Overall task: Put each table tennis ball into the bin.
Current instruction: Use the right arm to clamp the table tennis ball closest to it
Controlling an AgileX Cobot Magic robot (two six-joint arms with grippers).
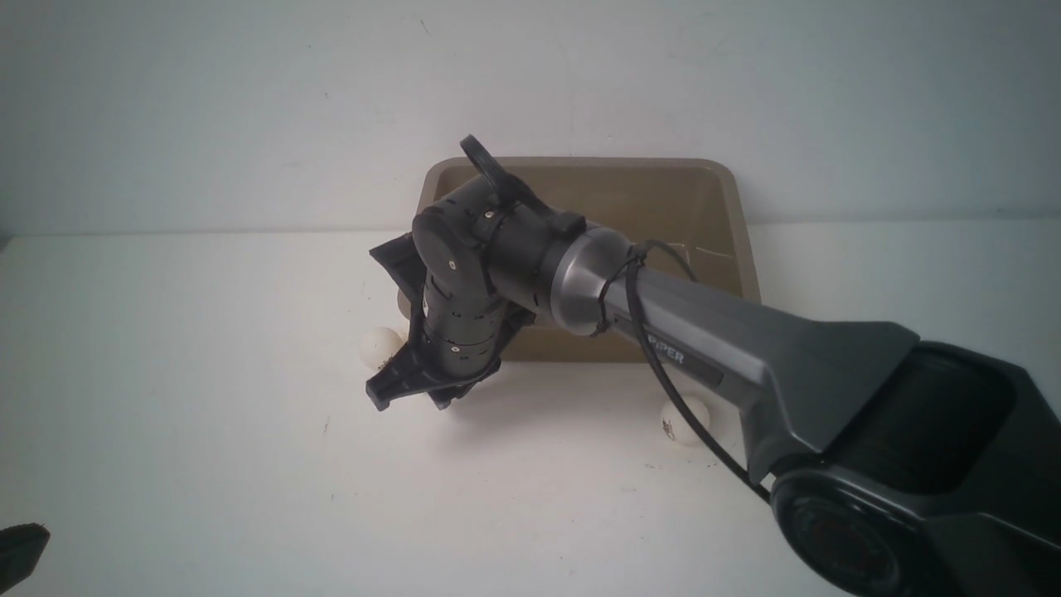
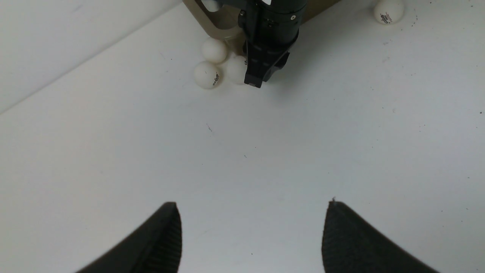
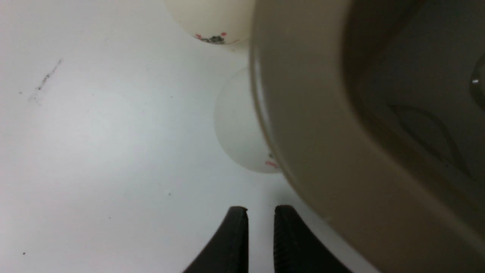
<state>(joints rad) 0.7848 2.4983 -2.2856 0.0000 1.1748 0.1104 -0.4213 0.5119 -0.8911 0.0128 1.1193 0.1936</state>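
Job far from finished, by my reading. The bin (image 1: 580,162) stands at the back of the white table (image 1: 166,414). My right arm (image 1: 746,340) is stretched across it and hides much of its inside, so I cannot say what already lies in it. At least four balls lie outside. One ball (image 2: 214,50), a second ball (image 2: 207,74) and a third ball (image 2: 235,69) huddle at the bin's near left corner, and a fourth ball (image 1: 684,419) sits alone before the bin's near wall, toward its right end. My right pincer (image 3: 260,212), low beside that left corner, is pinched to a narrow slit and grips nothing; the nearest ball lies just beyond its tips. My left pincer (image 2: 252,204) hangs wide and empty, well apart from the bin.
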